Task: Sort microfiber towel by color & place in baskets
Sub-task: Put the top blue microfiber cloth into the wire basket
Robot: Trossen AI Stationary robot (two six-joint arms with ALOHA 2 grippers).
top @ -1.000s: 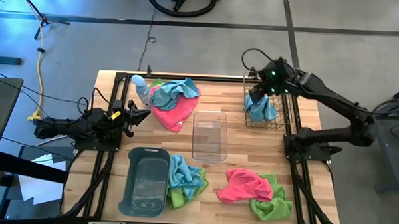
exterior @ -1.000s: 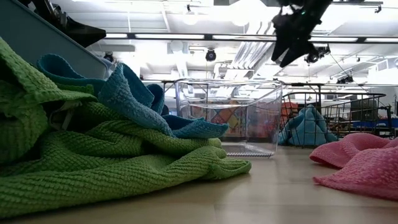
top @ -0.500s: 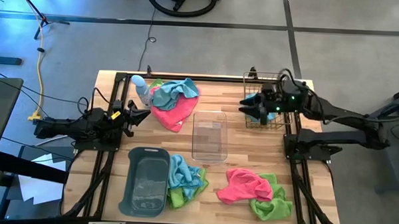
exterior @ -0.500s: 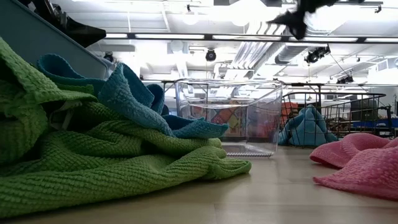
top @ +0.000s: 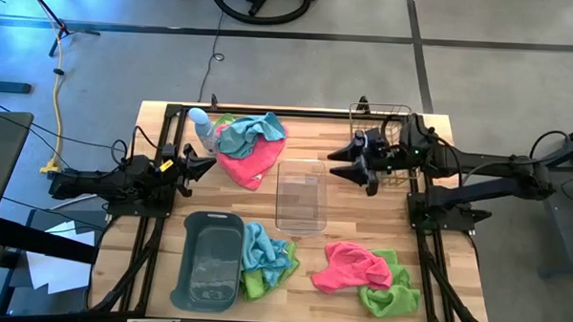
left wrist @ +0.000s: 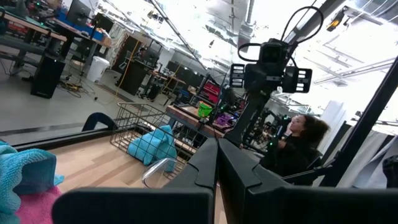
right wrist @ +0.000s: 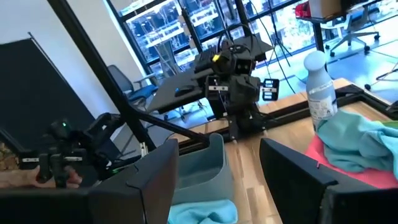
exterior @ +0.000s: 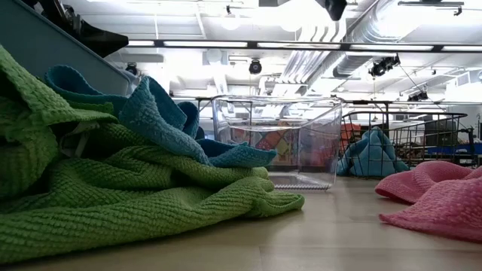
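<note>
The right gripper (top: pixel 351 167) hangs above the table between the wire-mesh basket (top: pixel 400 114) and the clear plastic bin (top: pixel 300 194), its 2 fingers spread apart with nothing between them. A light blue towel (exterior: pixel 370 153) lies inside that wire-mesh basket; in the high view the arm covers most of the basket, so the cloth shows best in the low view and in the left wrist view (left wrist: pixel 151 144).

The left gripper (top: pixel 198 165) waits at the table's left side, near the pale blue bottle (top: pixel 201 125), with its jaws pressed together and empty.

Just right of the bottle, at the far edge of the table, lies a pile: a light blue towel (top: pixel 252 131) on top of a hot pink towel (top: pixel 245 165), with a bit of lime green cloth (top: pixel 225 121) peeking out behind.

The clear plastic bin stands in the middle of the wooden table (top: pixel 332 215) and looks empty. The dark grey tub (top: pixel 208 260) sits at the near left; touching its right side is a 2nd heap, a light blue towel (top: pixel 261 246) over a lime green towel (top: pixel 255 282).

At the near right, a hot pink towel (top: pixel 354 266) overlaps a lime green towel (top: pixel 391 296).

In the left wrist view a person (left wrist: pixel 297 147) sits in the room beyond the table.
</note>
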